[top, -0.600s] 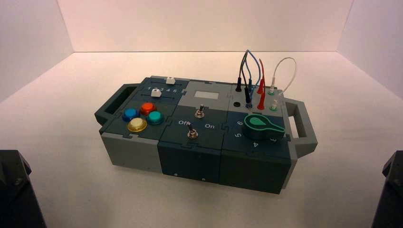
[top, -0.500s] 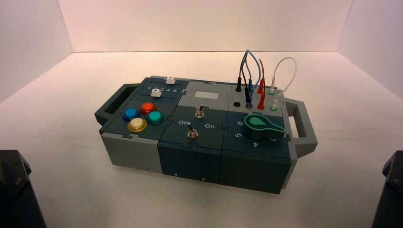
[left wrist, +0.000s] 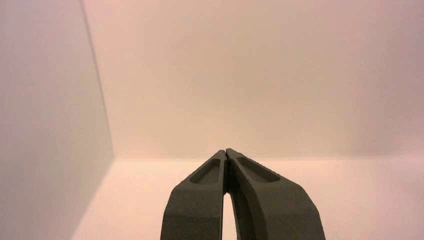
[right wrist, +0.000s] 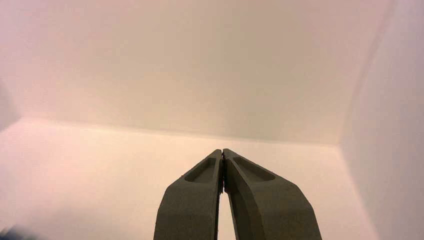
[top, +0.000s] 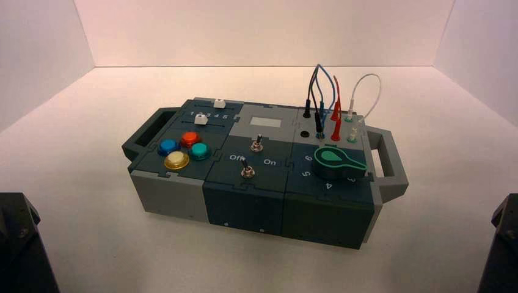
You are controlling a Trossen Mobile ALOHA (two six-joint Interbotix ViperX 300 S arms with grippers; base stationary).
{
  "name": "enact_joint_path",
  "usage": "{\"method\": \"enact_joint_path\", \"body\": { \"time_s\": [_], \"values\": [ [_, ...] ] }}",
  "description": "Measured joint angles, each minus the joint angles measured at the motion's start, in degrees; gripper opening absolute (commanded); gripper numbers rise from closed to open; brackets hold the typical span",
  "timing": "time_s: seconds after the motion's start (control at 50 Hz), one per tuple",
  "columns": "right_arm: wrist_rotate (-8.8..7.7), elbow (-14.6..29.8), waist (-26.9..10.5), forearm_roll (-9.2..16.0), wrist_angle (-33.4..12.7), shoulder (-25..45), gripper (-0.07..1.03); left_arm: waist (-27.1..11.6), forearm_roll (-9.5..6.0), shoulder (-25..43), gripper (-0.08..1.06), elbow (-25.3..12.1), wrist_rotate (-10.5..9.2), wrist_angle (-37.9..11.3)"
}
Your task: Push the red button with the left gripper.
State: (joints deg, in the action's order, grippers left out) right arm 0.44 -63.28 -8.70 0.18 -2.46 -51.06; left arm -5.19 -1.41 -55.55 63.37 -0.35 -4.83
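Nearest, the left end effector [left wrist: 226, 152] is moving well above the tabletop on the left, fingertips pressed together and aimed at the bare wall; the right end effector [right wrist: 222, 151] mirrors it at the near right. Farther off on the tabletop [top: 91, 201], the box [top: 256, 183] carries the red button [top: 190, 138] at its left end, behind the yellow button [top: 176, 160], untouched.

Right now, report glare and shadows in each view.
High view: bright glints on the red button and its neighbours; soft shadow in front of the box. Left wrist view: left gripper dark against even pinkish light. Right wrist view: right gripper likewise.
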Motion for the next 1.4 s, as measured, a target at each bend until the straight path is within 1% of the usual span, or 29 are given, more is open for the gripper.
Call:
{"method": "enact_joint_path", "body": {
  "time_s": [0.04,0.06,0.14,0.16,0.18,0.2,0.24,0.26,0.3,0.32,0.36,0.4,0.42,0.44,0.48,0.5,0.54,0.6,0.64,0.76,0.9,1.0,1.06,1.12,1.2,1.3,1.32,1.36,1.4],
  "values": [
    [-0.09,1.0,-1.4,0.1,-3.5,0.9,-0.02,-1.0,0.0,1.0,-0.03,-2.5,-0.09,-6.9],
    [0.0,1.1,-1.6,0.1,-4.0,1.0,-0.02,-1.5,-0.09,1.5,-0.03,-3.5,-0.09,-9.6],
    [0.0,2.3,-3.8,0.3,-9.5,2.3,-0.02,-2.9,-0.18,2.8,-0.03,-6.5,-0.09,-18.0],
    [0.0,2.4,-4.0,0.3,-9.9,2.4,-0.02,-3.2,-0.18,2.9,-0.03,-6.7,0.0,-18.8],
    [0.0,2.5,-4.4,0.4,-10.7,2.6,-0.02,-4.0,-0.35,3.3,-0.03,-7.6,-0.09,-21.7],
    [0.0,2.9,-5.4,0.9,-12.6,3.1,-0.02,-4.5,-0.53,3.7,-0.03,-7.9,-0.09,-23.5],
    [0.0,3.1,-6.1,1.3,-13.6,3.3,-0.02,-5.1,-0.7,4.0,-0.03,-8.4,-0.09,-25.4],
    [0.0,3.4,-7.2,2.3,-15.2,3.9,-0.02,-6.2,-1.14,4.5,-0.03,-9.1,-0.18,-28.1],
    [0.0,3.7,-8.0,3.2,-16.3,4.4,-0.02,-6.9,-1.41,4.7,-0.03,-9.5,-0.35,-30.0],
    [0.09,4.0,-9.1,4.0,-17.5,4.9,-0.02,-7.7,-1.58,5.2,-0.03,-9.8,-0.53,-32.0],
    [0.09,4.3,-9.9,4.7,-18.5,5.4,-0.02,-8.4,-1.76,5.5,-0.03,-10.0,-0.7,-33.4],
    [0.09,4.8,-11.2,6.2,-20.4,6.5,-0.02,-9.7,-2.11,6.2,-0.03,-10.3,-1.41,-36.1],
    [0.0,4.9,-11.3,6.3,-20.7,6.7,-0.02,-9.8,-2.2,6.2,-0.03,-10.4,-1.41,-36.4],
    [0.09,5.4,-12.5,7.4,-22.0,7.7,-0.02,-10.5,-2.37,6.6,-0.03,-10.4,-1.67,-37.5],
    [0.09,5.7,-13.1,7.7,-22.5,8.3,-0.02,-12.0,-2.64,7.5,-0.03,-10.5,-2.02,-39.9],
    [0.09,6.2,-14.5,8.5,-23.7,9.7,-0.02,-12.7,-2.72,7.7,-0.03,-10.5,-2.11,-40.7],
    [0.09,6.6,-15.3,9.0,-24.3,10.7,-0.02,-13.4,-2.9,8.3,-0.03,-10.6,-2.2,-41.6],
    [0.09,7.9,-17.8,10.0,-26.1,14.2,-0.02,-15.8,-3.43,9.9,-0.03,-10.7,-2.37,-43.9],
    [0.09,8.3,-18.3,10.2,-26.5,14.9,-0.02,-16.3,-3.52,10.4,-0.03,-10.7,-2.37,-44.2],
    [0.0,10.6,-22.4,10.8,-27.6,20.6,-0.02,-20.7,-4.39,13.8,-0.03,-10.7,-2.64,-45.2],
    [0.0,12.9,-25.3,11.0,-28.6,25.8,-0.02,-24.2,-4.66,17.5,-0.03,-10.7,-3.08,-44.7],
    [0.09,14.1,-26.6,11.0,-29.4,27.6,-0.02,-24.7,-4.75,19.2,-0.03,-10.7,-3.08,-43.3],
    [0.0,14.8,-28.7,11.0,-29.6,28.5,-0.02,-24.7,-4.75,20.2,-0.03,-10.5,-3.08,-41.8],
    [0.0,14.9,-29.4,11.0,-29.6,28.6,-0.02,-24.7,-4.83,20.7,-0.03,-10.3,-3.08,-41.3],
    [-0.09,15.8,-32.4,10.9,-29.6,28.8,-0.02,-25.0,-5.63,23.1,-0.03,-9.5,-3.08,-39.6],
    [-0.35,16.1,-33.2,10.8,-29.7,28.8,-0.02,-25.6,-6.42,25.2,-0.03,-8.9,-3.16,-38.1],
    [-0.62,16.1,-33.2,10.8,-29.7,28.8,-0.02,-26.5,-7.12,26.8,-0.03,-8.5,-3.16,-37.2],
    [-0.79,16.1,-33.2,10.7,-29.6,28.8,-0.02,-27.0,-7.47,27.7,-0.03,-8.3,-3.16,-36.5],
    [-1.14,16.0,-33.3,10.4,-29.6,28.8,-0.02,-28.1,-8.35,29.4,-0.03,-8.3,-3.25,-35.0]
  ]
}}
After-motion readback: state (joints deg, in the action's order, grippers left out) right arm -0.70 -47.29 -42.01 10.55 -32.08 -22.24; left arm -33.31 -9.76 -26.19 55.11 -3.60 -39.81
